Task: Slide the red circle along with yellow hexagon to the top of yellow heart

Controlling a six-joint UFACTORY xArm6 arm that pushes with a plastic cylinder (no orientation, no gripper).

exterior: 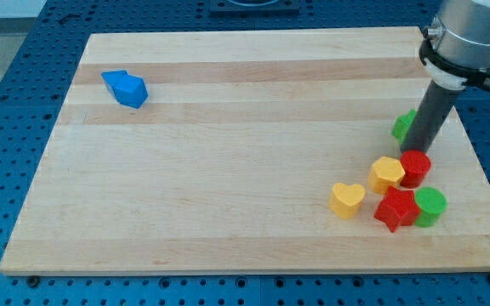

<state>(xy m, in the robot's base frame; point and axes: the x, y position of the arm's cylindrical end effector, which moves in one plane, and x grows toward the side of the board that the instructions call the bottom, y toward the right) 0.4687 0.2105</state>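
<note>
No brand, label or writing can be read anywhere in the view. The red circle (pixel 415 167) is a short, glossy red cylinder with a flat round top, lying near the right edge of the wooden board (pixel 228 212). The yellow hexagon (pixel 386 173) touches it on its left side, a squat yellow block with flat facets. The yellow heart (pixel 347 199) lies just beside the hexagon, to its lower left and nearer the view's bottom, a small gap between them. My tip (pixel 418 150) comes down at the far edge of the red circle, touching or almost touching it; the rod carries no jaws and holds nothing. Behind the rod a green star-like block (pixel 403 126) shows only in part. Below the red circle a red star-like block (pixel 395 208) and a green cylinder (pixel 430 206) sit pressed together. Two blue blocks (pixel 125 88), a triangle and a cube, rest together well apart at the far left.
</note>
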